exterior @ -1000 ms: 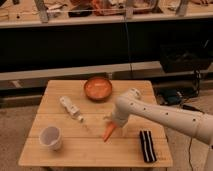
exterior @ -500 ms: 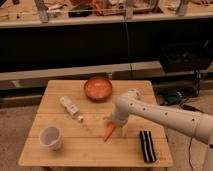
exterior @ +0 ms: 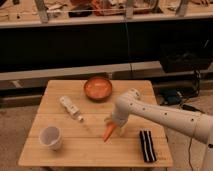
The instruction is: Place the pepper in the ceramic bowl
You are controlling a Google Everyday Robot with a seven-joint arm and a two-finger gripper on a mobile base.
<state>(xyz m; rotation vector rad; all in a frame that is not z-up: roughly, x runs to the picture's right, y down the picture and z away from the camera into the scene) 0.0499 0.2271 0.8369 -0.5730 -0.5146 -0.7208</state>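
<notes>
Pepper (exterior: 109, 133) first: in the camera view, the only one we have, the slim orange vegetable lies on the wooden table (exterior: 95, 152). It is outside the ceramic bowl (exterior: 98, 88) and apart from it, nearer to us than the bowl and slightly to its right as we look. It lies aslant, with its pointed orange end toward us and a little left and its upper end running in under the claw (exterior: 113, 123). The claw sits right at that upper end, on the near side of the bowl. The claw is wide open, but the arm (exterior: 160, 116) covers the spot, so we cannot tell whether the claw is holding the pepper. The white arm reaches in from the right of the bowl and bends down at a rounded joint just above the claw. The bowl is round, shallow and orange-brown, and stands upright near the far edge of the table. Left of the bowl and somewhat nearer to us, a white bottle (exterior: 70, 107) lies on its side. Farther from the bowl, toward the near left corner, a translucent white cup (exterior: 51, 137) stands upright. Right of the bowl and nearer to us than the pepper, a flat black object with pale stripes (exterior: 147, 145) lies near the table's near right corner.
</notes>
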